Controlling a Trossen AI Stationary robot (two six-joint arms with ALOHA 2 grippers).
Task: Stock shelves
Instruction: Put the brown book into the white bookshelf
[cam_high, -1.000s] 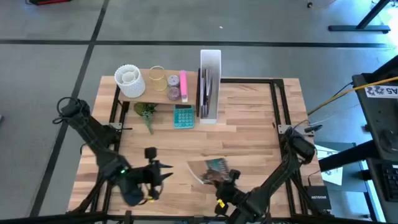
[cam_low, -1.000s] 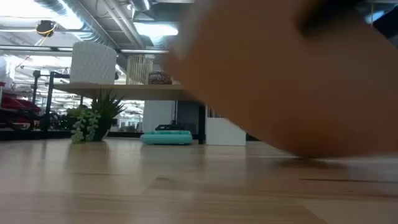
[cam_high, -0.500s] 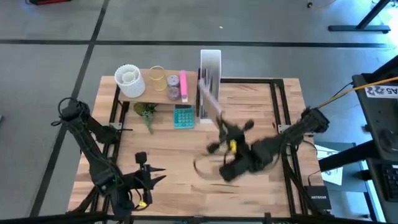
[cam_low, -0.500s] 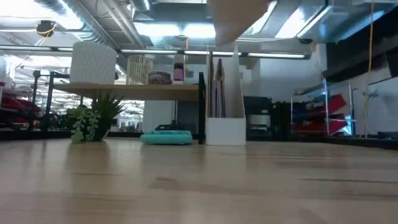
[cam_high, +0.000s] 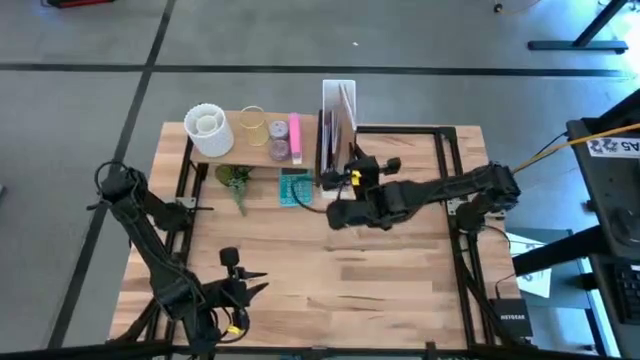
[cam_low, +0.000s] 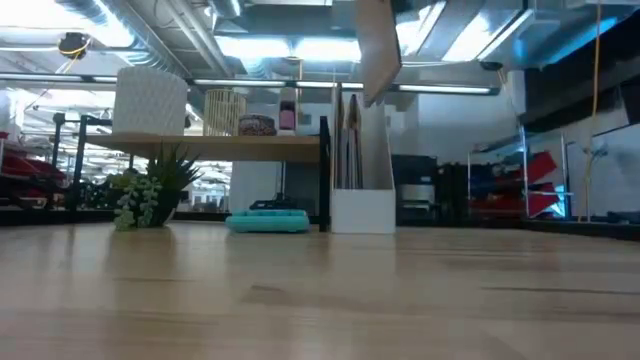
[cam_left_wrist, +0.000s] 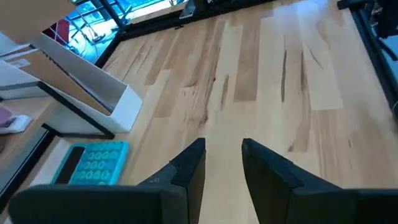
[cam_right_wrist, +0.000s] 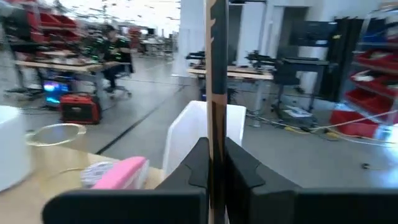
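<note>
The shelves are a small raised wood plank (cam_high: 250, 145) on a black frame and a tall white file box (cam_high: 338, 140) beside it, also in the low view (cam_low: 362, 205). A thin magazine (cam_low: 378, 50) hangs tilted above the file box's open top, and my right gripper (cam_right_wrist: 212, 163) is shut on it. My left gripper (cam_left_wrist: 222, 163) stands open over bare tabletop near the front left (cam_high: 240, 278), holding nothing. My right gripper pinches the magazine between its two fingers (cam_right_wrist: 198, 163), at the edge nearest the wrist (cam_right_wrist: 214, 134). The wrist view shows the magazine edge-on, running straight out from the fingers. It is lifted clear of the table, upright and a little tilted, over the file box.
On the plank stand a white pot (cam_high: 208, 128), a glass jar (cam_high: 252, 124) and a pink bottle (cam_high: 294, 135). A teal calculator (cam_high: 295, 187) and a small plant (cam_high: 235, 180) lie on the table in front of it. Broad bare tabletop (cam_high: 400, 280) lies nearer.
My right gripper has picked the magazine up from the table's near middle and carried it up and toward the far edge to the file box, turning it from flat to upright. My left gripper has stayed about where it was, near the front left.
</note>
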